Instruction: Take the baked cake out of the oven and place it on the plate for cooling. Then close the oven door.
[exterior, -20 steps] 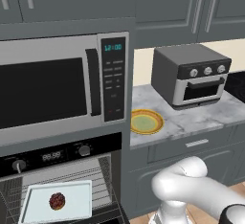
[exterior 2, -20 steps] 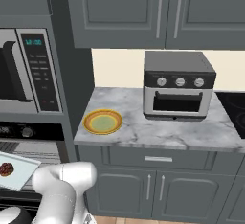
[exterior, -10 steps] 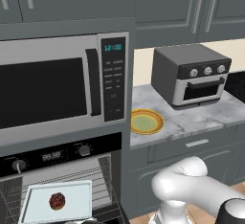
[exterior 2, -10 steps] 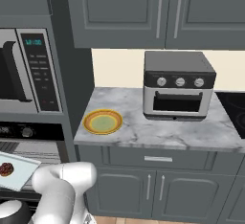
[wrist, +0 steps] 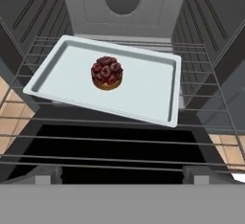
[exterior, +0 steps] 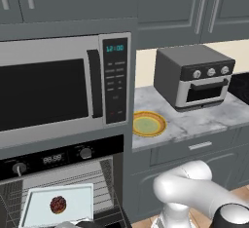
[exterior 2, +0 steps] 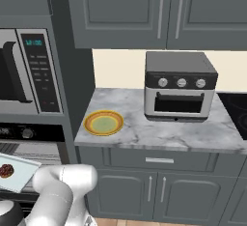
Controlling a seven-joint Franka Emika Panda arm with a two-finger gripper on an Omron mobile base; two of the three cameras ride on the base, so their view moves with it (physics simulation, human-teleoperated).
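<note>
you had nothing done yet: the baked cake (wrist: 107, 72) sat on the tray (wrist: 148, 94) inside the open oven (wrist: 122, 41), just ahead of your hand. the hand was spread and empty, and the plate (exterior: 149, 123) waited bare on the counter (exterior 2: 159, 133), up and to its right.

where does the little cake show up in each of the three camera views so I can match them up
Left base view: the baked cake sits at the lower left, inside the oven.
Right base view: cake at the left edge, low.
Hand view: cake upper centre.
Shared landmark: the pale baking tray under it.
</note>
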